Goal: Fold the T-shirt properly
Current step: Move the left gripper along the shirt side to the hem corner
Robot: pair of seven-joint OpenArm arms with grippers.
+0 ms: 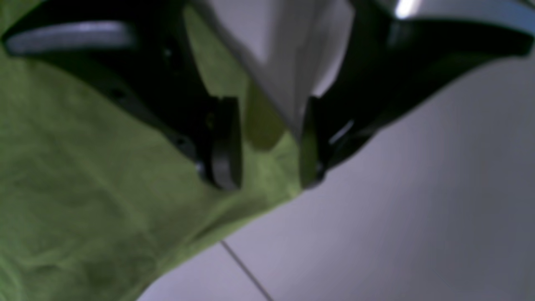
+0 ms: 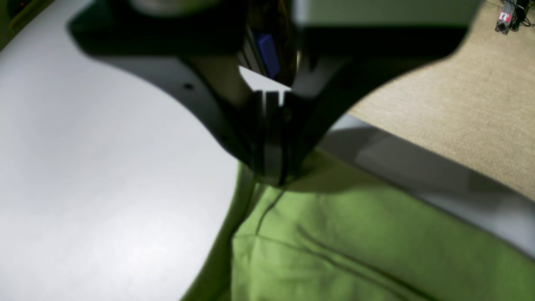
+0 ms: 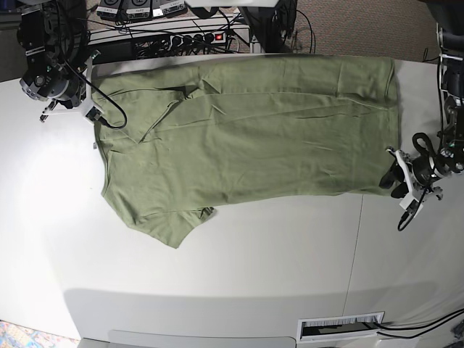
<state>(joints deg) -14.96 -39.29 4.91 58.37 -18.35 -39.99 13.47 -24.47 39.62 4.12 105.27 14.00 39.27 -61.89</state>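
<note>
right end effector [image 3: 93, 116]: black, jaws together, above the shirt's edge. plain sage-green short-sleeved cotton t-shirt [image 3: 254, 138]: spread flat across white table [image 3: 217, 275]. left end effector [image 3: 395, 181]: jaws apart, straddling hem corner.

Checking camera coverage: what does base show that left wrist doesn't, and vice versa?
Only base: the whole T-shirt spread flat on the table, the right gripper at one end of it, the power strip behind the table.
Only left wrist: the left gripper close up, jaws apart astride the shirt's edge, nothing clamped.
Both: green fabric, white tabletop, the left gripper at the shirt's corner.
</note>
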